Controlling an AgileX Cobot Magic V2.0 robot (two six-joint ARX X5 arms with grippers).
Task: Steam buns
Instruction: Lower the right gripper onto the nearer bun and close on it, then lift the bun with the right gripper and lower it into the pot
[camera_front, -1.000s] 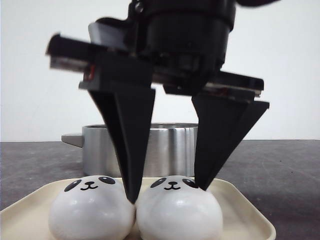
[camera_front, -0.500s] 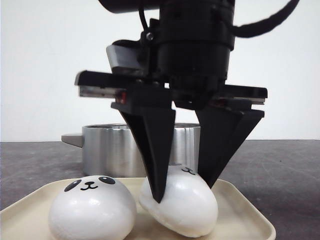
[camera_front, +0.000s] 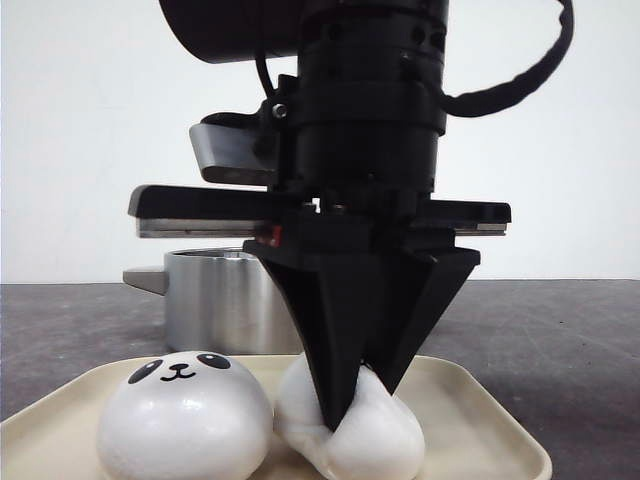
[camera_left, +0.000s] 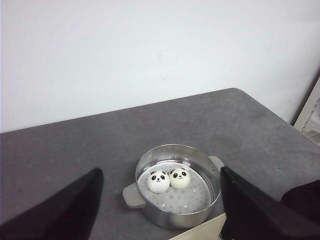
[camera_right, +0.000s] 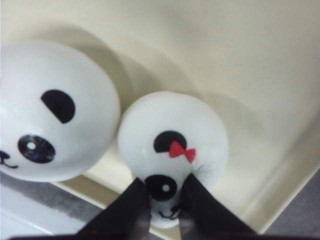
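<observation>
Two white panda buns lie on a cream tray (camera_front: 490, 420). My right gripper (camera_front: 360, 405) is shut on the right-hand bun (camera_front: 370, 440), pinching and squashing it while it rests on the tray. In the right wrist view the fingers (camera_right: 130, 207) squeeze this bun (camera_right: 172, 130), which has a red bow, at its face. The left-hand bun (camera_front: 185, 415) (camera_right: 55, 110) sits untouched beside it. Two more buns (camera_left: 158, 181) (camera_left: 180, 178) sit inside the steel pot (camera_left: 165, 217). My left gripper (camera_left: 161, 171) is open and empty, high above the pot.
The steel pot (camera_front: 215, 300) with side handles stands just behind the tray on the dark grey table. A tray corner (camera_left: 200, 232) shows beside the pot. A white wall is behind. The table's far edge runs near the wall.
My right gripper has closed from open around the right-hand bun to pinching it tight. The bun tipped over and is squashed. The left-hand bun has not moved.
</observation>
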